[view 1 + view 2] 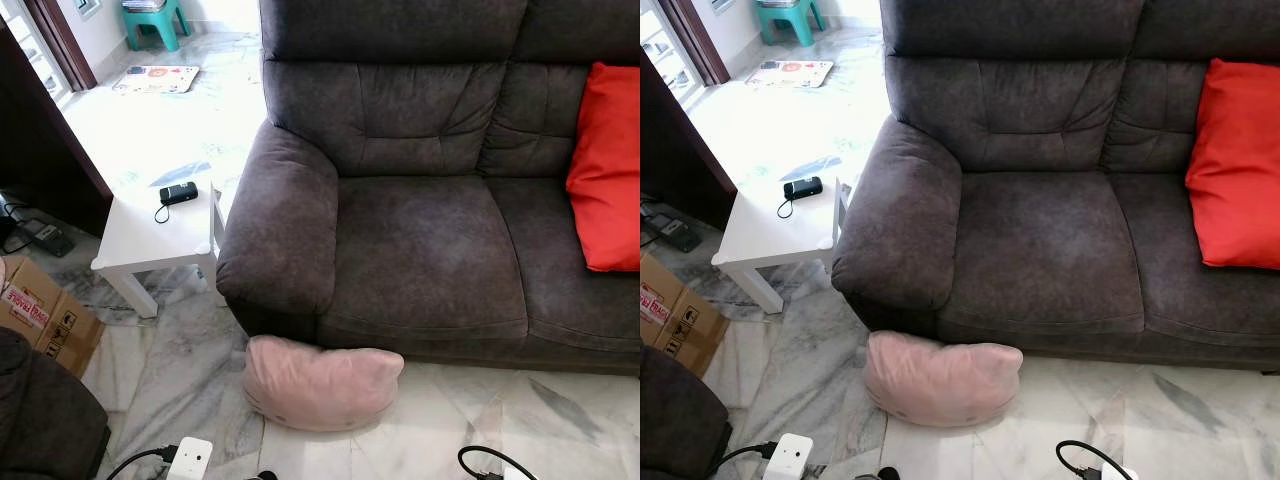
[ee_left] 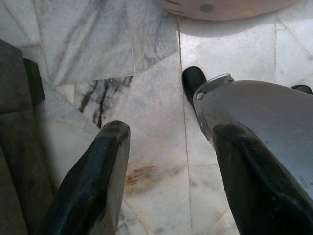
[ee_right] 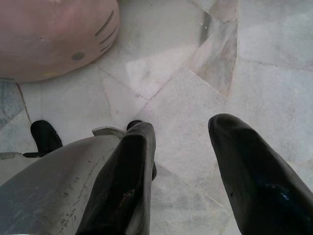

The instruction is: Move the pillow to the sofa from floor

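Pillow (image 1: 318,384) (pink) on floor against sofa (image 1: 420,250) base, white side table (image 1: 160,235) nearby, both end effectors spread, empty

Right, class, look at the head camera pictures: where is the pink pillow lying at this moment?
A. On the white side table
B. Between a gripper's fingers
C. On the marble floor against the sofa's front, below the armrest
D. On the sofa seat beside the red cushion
C: the pink pillow lies on the marble floor, pressed against the base of the dark sofa below its armrest, with nothing gripping it.
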Controlling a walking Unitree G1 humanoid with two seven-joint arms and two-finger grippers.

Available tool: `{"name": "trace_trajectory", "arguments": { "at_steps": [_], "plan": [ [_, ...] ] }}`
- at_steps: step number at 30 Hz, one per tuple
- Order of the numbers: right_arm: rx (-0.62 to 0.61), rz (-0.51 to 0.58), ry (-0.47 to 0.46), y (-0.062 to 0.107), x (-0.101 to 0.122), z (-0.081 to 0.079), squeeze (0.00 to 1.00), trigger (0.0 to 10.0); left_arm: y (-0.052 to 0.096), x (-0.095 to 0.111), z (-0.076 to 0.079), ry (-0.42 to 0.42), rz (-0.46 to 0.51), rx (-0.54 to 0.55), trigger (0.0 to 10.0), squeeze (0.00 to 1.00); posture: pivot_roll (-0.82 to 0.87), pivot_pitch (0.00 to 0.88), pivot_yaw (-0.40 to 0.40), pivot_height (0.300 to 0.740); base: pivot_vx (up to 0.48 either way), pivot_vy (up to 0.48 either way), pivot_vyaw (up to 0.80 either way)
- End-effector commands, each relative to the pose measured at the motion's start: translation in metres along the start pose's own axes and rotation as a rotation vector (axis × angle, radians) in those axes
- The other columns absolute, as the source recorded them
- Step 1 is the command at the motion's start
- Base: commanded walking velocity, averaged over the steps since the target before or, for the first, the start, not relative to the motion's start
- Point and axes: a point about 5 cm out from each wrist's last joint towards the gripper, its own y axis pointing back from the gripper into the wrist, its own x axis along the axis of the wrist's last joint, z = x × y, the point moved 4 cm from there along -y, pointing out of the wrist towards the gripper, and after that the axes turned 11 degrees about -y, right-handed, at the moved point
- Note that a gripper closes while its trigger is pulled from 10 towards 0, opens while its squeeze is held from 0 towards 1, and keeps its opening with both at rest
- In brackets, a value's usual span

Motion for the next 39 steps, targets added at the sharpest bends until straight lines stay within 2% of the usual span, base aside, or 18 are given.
{"name": "trace_trajectory", "arguments": {
  "at_steps": [1, 3, 6, 8, 9, 10, 11, 15, 21, 30, 39],
  "plan": [
    [-0.009, -0.009, -0.009, 0.001, -0.004, 0.003, 0.0, 10.0, 0.002, -0.01, -0.002, 0.051, -0.025, 0.035, 10.0, 0.0, -0.07, 0.112, 0.015, 0.74, 0.0, 0.0, 0.0],
    [-0.008, -0.009, -0.008, 0.001, -0.004, 0.003, 0.0, 10.0, 0.003, -0.014, -0.005, 0.15, -0.03, 0.087, 10.0, 0.0, -0.07, 0.112, 0.015, 0.74, 0.122, 0.0, 0.0],
    [-0.008, -0.009, -0.007, 0.001, -0.004, 0.003, 0.0, 10.0, 0.004, -0.015, -0.006, 0.221, -0.031, 0.12, 10.0, 0.0, -0.06, 0.111, 0.014, 0.74, 0.244, 0.0, 0.0],
    [-0.008, -0.009, -0.007, 0.001, -0.004, 0.003, 0.0, 10.0, 0.004, -0.016, -0.006, 0.234, -0.031, 0.123, 10.0, 0.0, -0.06, 0.111, 0.014, 0.74, 0.247, 0.0, 0.0],
    [-0.008, -0.009, -0.008, 0.001, -0.004, 0.003, 0.0, 10.0, 0.0, 0.007, -0.016, 0.235, 0.038, 0.14, 10.0, 0.0, -0.06, 0.111, 0.015, 0.74, 0.247, 0.0, 0.0],
    [-0.008, -0.009, -0.008, 0.001, -0.004, 0.003, 0.0, 10.0, -0.001, 0.017, -0.021, 0.232, 0.071, 0.147, 10.0, 0.0, -0.06, 0.111, 0.015, 0.74, 0.244, 0.0, 0.0],
    [-0.007, -0.009, -0.008, 0.001, -0.004, 0.003, 0.0, 10.0, -0.001, 0.018, -0.021, 0.231, 0.075, 0.145, 10.0, 0.0, -0.07, 0.11, 0.016, 0.74, 0.244, 0.0, 0.0],
    [-0.007, -0.008, -0.006, 0.001, -0.004, 0.003, 0.0, 10.0, -0.001, 0.016, -0.019, 0.224, 0.069, 0.129, 10.0, 0.0, -0.07, 0.11, 0.015, 0.74, 0.245, 0.0, 0.0],
    [-0.006, -0.006, -0.001, 0.001, -0.003, 0.003, 0.0, 10.0, 0.0, 0.002, -0.017, 0.216, 0.018, 0.111, 10.0, 0.0, -0.07, 0.109, 0.013, 0.74, 0.245, 0.0, 0.0],
    [-0.005, -0.006, 0.001, 0.001, -0.003, 0.003, 0.0, 10.0, 0.001, -0.002, -0.015, 0.198, 0.0, 0.098, 10.0, 0.0, -0.07, 0.109, 0.012, 0.74, 0.245, 0.0, 0.0],
    [0.001, 0.001, 0.005, 0.001, -0.002, 0.002, 0.0, 10.0, 0.002, -0.007, -0.016, 0.192, -0.011, 0.098, 10.0, 0.0, -0.06, 0.11, 0.011, 0.74, 0.0, 0.0, 0.0]
  ]
}}
